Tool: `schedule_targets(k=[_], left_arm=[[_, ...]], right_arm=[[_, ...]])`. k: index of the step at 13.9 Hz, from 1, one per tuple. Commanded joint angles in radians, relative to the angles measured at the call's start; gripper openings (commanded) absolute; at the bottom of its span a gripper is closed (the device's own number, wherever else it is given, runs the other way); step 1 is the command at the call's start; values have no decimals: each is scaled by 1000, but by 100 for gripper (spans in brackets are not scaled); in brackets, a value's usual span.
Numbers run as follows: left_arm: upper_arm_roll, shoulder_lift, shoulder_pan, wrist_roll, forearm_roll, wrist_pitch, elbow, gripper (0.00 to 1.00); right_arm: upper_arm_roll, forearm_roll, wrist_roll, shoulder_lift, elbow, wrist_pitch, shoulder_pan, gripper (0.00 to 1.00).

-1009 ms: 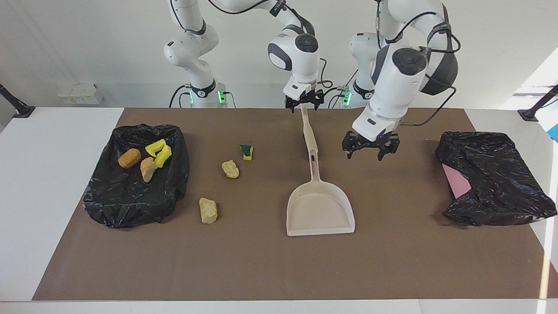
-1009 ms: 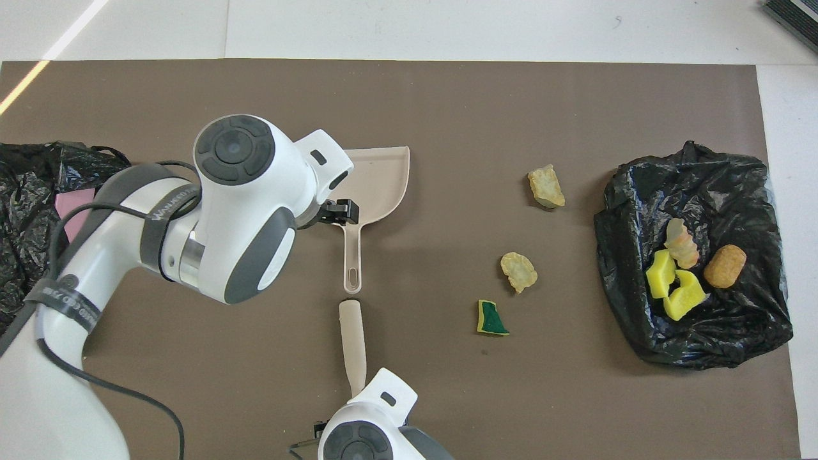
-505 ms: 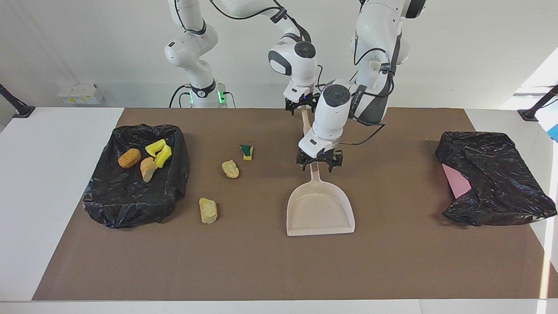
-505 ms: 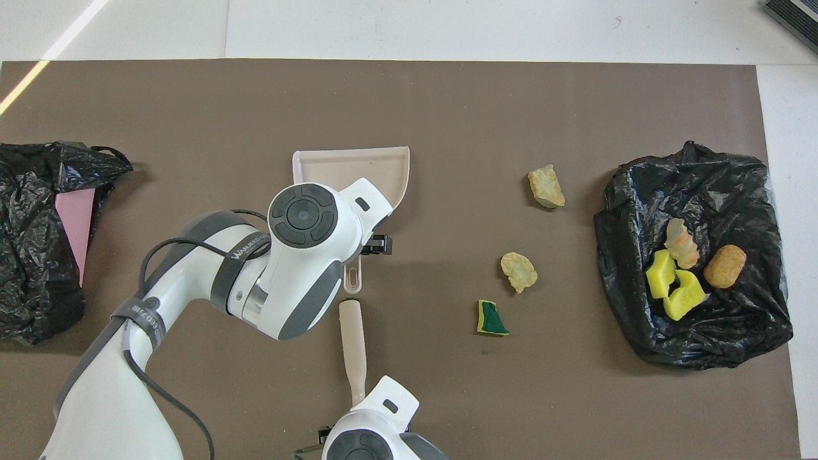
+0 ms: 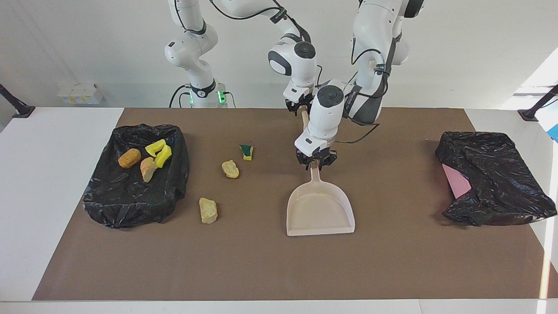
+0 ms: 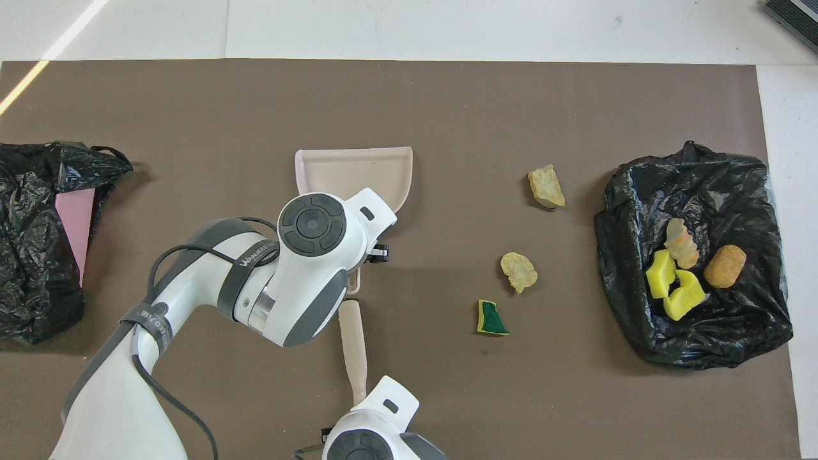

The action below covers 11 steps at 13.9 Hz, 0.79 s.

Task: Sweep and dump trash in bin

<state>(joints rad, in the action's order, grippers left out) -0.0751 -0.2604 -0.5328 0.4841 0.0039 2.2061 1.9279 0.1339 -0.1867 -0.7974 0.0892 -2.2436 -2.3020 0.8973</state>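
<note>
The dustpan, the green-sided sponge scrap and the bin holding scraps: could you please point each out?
dustpan (image 5: pixel 320 211): facing view, bare tray floor.
green-sided sponge scrap (image 6: pixel 493 318): overhead view, green face.
bin holding scraps (image 5: pixel 130 200): facing view, black liner wall.

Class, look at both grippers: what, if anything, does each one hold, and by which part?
The left gripper is closing on the dustpan handle. The right gripper is closing on the brush handle's end nearest the robots.

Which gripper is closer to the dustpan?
Left. The left gripper is closing on the handle of the dustpan; the right gripper is at the hand brush, which lies nearer the robots.
</note>
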Motion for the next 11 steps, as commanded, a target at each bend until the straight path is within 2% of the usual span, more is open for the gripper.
schedule_targets(k=[1,2,5,7,11], left_arm=[[17,32,7,-42,-4,-11,11,0],[20,36,26,-64,-1,-22,2,0],[23,39,71,-192,7,-90,-56,0],[23,59,123,-280,8,-130,-87,0],[21,142,217,-545,8,-229,-87,0]], right_arm=[[-2,42,-31,-14,-18,-30,6,31],[-2,44,-45,-14,-16,-31,6,26],[-2,81,-74,-17,-16,-31,6,0],[-3,117,-136,-29,-16,-30,11,0],[-3,214,-238,-46,-21,-8,11,0]])
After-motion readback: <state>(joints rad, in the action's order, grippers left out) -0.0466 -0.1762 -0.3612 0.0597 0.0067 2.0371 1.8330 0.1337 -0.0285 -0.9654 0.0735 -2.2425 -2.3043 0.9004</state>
